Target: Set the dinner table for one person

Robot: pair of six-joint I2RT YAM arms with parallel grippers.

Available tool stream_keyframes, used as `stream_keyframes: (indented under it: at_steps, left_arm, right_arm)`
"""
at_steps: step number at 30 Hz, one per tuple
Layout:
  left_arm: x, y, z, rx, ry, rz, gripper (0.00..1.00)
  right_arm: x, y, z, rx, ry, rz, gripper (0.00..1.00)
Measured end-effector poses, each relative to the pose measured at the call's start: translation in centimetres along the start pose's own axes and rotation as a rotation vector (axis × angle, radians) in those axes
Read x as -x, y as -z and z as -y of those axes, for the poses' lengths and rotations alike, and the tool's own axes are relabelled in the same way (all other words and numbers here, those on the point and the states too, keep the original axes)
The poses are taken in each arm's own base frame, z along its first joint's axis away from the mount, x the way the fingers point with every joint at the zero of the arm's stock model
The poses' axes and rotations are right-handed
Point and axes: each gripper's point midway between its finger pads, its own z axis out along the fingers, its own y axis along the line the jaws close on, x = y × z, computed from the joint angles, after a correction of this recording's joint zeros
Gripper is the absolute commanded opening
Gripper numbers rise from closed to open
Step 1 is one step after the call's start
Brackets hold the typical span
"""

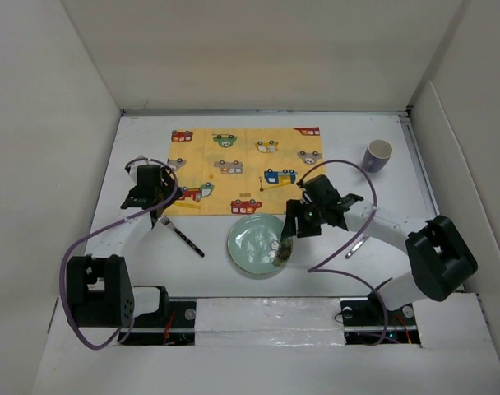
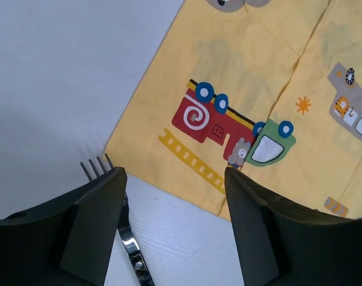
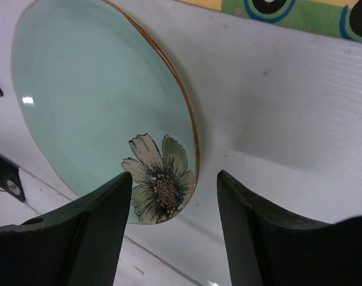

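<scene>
The plate (image 3: 97,101) looks glossy, the fork (image 2: 128,238) shiny metal, the placemat (image 2: 258,71) probably cloth.

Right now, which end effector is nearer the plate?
Right. Right end effector is at the flowered rim of the plate; left end effector is farther off, by the fork, at the placemat corner.
</scene>
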Motion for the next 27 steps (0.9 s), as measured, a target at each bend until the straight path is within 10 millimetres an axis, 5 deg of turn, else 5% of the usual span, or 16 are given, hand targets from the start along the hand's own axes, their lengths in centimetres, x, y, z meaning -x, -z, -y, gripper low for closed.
stream_keyframes:
  at_steps: [3,7,8,10,14,20,23,27]
  left_arm:
    - [0.4,0.5,0.4,-0.021,-0.012,0.005,0.56]
    - [2.2,2.0,2.6,-0.097,-0.042,0.035,0.00]
    - [2.8,2.6,3.6,-0.128,-0.055,0.048,0.00]
    - [3.5,4.0,5.9,-0.205,-0.084,0.063,0.00]
    - [4.2,6.6,9.7,-0.367,-0.108,0.063,0.00]
    - [3.4,7.6,9.3,-0.376,-0.136,0.027,0.00]
    - [3.1,8.0,8.7,-0.359,-0.140,0.018,0.00]
    - [3.2,8.2,8.2,-0.338,-0.130,0.022,0.00]
  right_arm:
    - [-1.1,-1.1,0.6,0.005,-0.014,-0.039,0.63]
    - [-2.0,-2.3,0.5,0.059,-0.037,-0.081,0.46]
    - [-1.9,-2.6,0.2,0.081,-0.041,-0.080,0.24]
    - [-1.8,-3.1,0.3,0.103,-0.056,-0.079,0.00]
    - [-1.5,-3.3,-0.9,0.209,-0.097,-0.085,0.00]
    - [0.9,0.5,-3.2,0.286,-0.066,-0.006,0.00]
    - [4.7,2.3,-4.5,0.304,-0.070,0.056,0.00]
    - [12.8,3.5,-7.3,0.356,-0.055,0.180,0.00]
